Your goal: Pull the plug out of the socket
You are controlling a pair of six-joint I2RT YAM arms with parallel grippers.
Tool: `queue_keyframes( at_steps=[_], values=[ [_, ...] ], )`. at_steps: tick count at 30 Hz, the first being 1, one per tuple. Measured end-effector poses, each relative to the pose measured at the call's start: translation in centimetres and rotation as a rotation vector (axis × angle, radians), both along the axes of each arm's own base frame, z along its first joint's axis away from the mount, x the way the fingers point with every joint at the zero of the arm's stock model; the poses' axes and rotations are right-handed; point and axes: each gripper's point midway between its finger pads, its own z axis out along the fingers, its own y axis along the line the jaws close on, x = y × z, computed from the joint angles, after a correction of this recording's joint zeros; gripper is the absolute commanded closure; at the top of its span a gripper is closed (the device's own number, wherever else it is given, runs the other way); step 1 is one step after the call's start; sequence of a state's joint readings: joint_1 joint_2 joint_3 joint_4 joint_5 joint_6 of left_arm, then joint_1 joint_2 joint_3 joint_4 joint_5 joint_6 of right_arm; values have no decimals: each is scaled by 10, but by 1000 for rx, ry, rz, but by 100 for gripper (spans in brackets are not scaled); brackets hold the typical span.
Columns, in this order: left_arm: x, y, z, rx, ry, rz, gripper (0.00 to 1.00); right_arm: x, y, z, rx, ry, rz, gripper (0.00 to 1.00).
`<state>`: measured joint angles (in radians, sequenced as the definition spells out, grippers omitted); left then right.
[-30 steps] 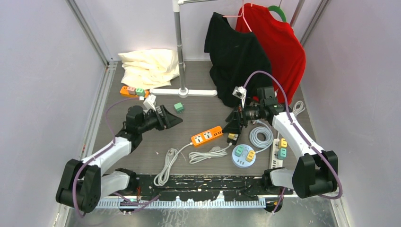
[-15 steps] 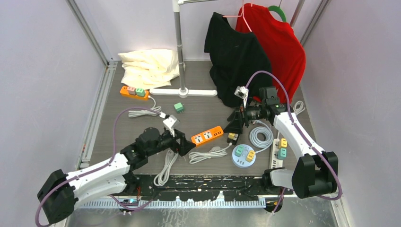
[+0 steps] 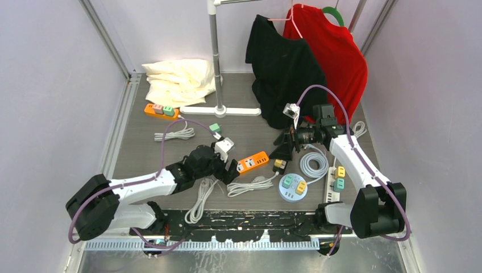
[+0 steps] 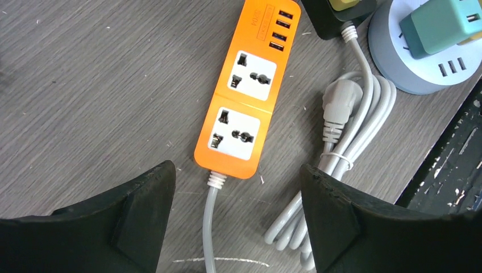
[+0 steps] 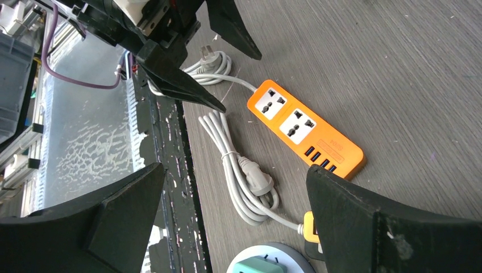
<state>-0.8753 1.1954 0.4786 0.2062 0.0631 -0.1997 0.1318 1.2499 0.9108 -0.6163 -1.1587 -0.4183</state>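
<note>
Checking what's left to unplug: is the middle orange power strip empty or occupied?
Empty. Both sockets of the orange power strip show bare holes; its four small ports are bare too.

At the back left of the table (image 3: 136, 159) you have a heap of cream cloth (image 3: 177, 79) lying against the wall. Just to its right stands a clothes rack (image 3: 215, 51), its grey pole upright on a white foot (image 3: 220, 110). A black shirt (image 3: 284, 68) hangs at the back with its hem down at the table. A red shirt (image 3: 335, 57) hangs behind it to the right, and a green hanger (image 3: 333, 12) shows above the red shirt. The table's black near edge (image 3: 244, 219) is chipped white.
</note>
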Motion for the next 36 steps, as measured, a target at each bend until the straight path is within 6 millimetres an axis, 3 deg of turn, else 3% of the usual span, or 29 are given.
queue_keyframes(
  at_steps=[4,11,15,23,25,27,30,36],
  values=[
    [3,-4,-6,21,15,-2,21,0,0,1,4,-1,3,0],
    [3,-2,-36,97,71,4,24,-1,0,1,10,-2,7,0],
    [7,-6,-40,110,82,7,27,-1,0,2,11,-5,9,0],
    [11,-8,-50,141,102,21,40,-2,1,2,16,-9,15,0],
    [12,-7,-51,148,106,22,49,-2,1,2,16,-11,16,0],
    [12,-7,-51,153,106,24,65,-2,1,2,17,-11,17,0],
    [15,-7,-50,165,99,29,76,-2,1,3,19,-10,18,0],
    [25,-1,-46,223,53,34,80,-2,1,3,23,-10,21,0]
  ],
)
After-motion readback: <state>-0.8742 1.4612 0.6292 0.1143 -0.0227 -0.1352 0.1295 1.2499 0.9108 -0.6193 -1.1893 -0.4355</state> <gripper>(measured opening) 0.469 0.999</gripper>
